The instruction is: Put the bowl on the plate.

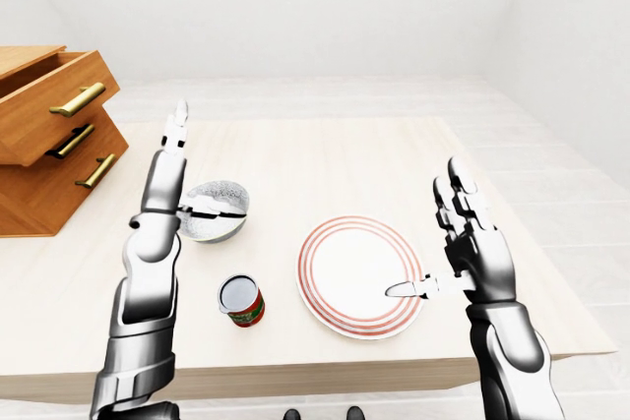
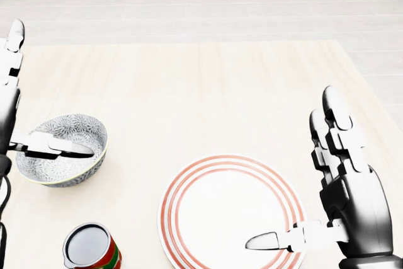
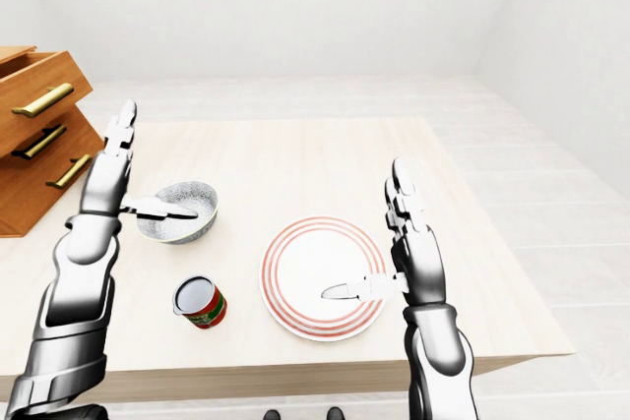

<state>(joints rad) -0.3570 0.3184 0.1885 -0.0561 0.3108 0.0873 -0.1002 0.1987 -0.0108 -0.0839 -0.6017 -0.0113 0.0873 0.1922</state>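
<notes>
Bowl, grey w/ speckled pattern [image 2: 62,149], sat on the pale wood table [image 2: 208,92], left of the white plate w/ red rings [image 2: 230,212]. Left hand [image 1: 169,179] was open, thumb over the bowl's rim, prob. to grab it. Right hand [image 2: 343,184] open, holding nothing.

Bowl [image 2: 63,149]: grey-white floral pattern, pale yellow-green rim. Plate [image 2: 208,218]: white, red concentric rings round edge. Can [image 2: 91,248]: red label, green band, silvery top. Table [image 2: 201,92]: pale wood grain. Drawers [image 1: 49,135]: warm brown wood, brass handles. My hands [image 2: 346,200]: glossy silver-grey, black joints.
</notes>
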